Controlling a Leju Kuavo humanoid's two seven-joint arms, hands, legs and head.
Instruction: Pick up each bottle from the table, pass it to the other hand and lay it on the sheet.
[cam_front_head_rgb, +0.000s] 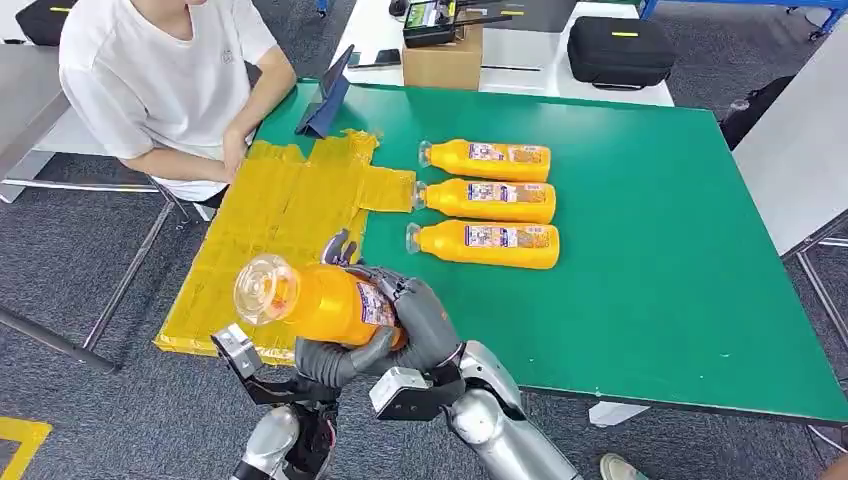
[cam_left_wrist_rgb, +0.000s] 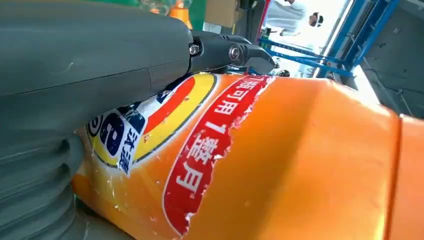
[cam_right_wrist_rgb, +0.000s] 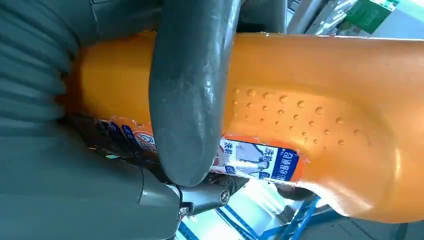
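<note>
Currently both hands clamp one orange bottle (cam_front_head_rgb: 320, 303) mid-handover above the table's near edge, beside the yellow sheet (cam_front_head_rgb: 270, 215): right hand (cam_front_head_rgb: 425, 320) around the body, left hand (cam_front_head_rgb: 335, 360) underneath. Risk — early release by either hand drops it floorward. Torn label (cam_left_wrist_rgb: 200, 160) reads "可用1整月"; brand is Tide.

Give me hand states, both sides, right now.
Left hand: gripping the orange bottle from below.
Right hand: also wrapped around the same bottle, mid-handover above the yellow sheet.
</note>
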